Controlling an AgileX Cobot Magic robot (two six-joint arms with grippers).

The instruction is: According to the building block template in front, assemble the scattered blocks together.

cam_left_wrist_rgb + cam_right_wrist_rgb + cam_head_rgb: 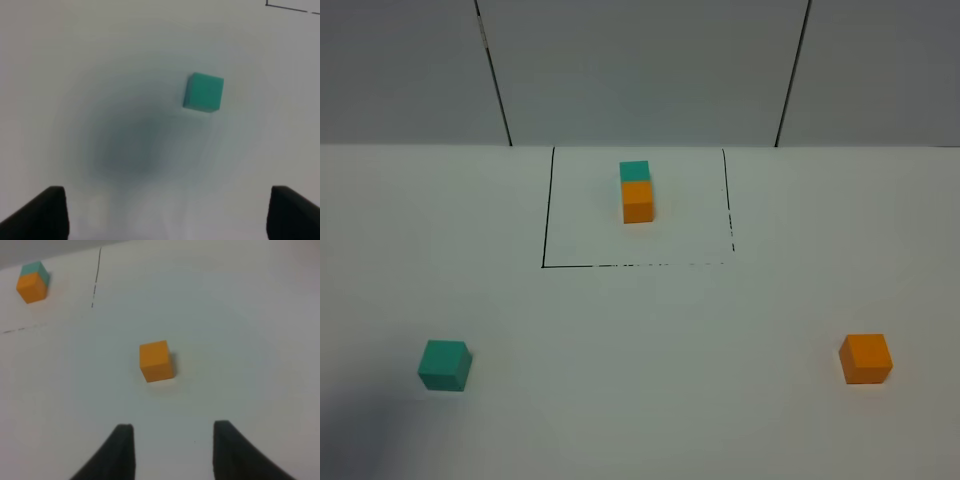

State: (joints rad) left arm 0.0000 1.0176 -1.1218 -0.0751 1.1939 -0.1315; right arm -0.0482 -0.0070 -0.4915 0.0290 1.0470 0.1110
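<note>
The template (637,190) is a joined teal and orange cube pair inside a black-line rectangle at the table's far middle; it also shows in the right wrist view (33,282). The loose teal cube (445,364) lies at the near left, and in the left wrist view (203,92) it sits ahead of my open left gripper (165,212), well apart. The loose orange cube (866,358) lies at the near right, and in the right wrist view (156,360) it sits ahead of my open right gripper (172,440), apart from it. Neither gripper shows in the exterior view.
The white table (650,350) meets a grey panelled wall (640,70) at the back. The black rectangle line (547,210) marks the template area; its corner shows in the left wrist view (285,6).
</note>
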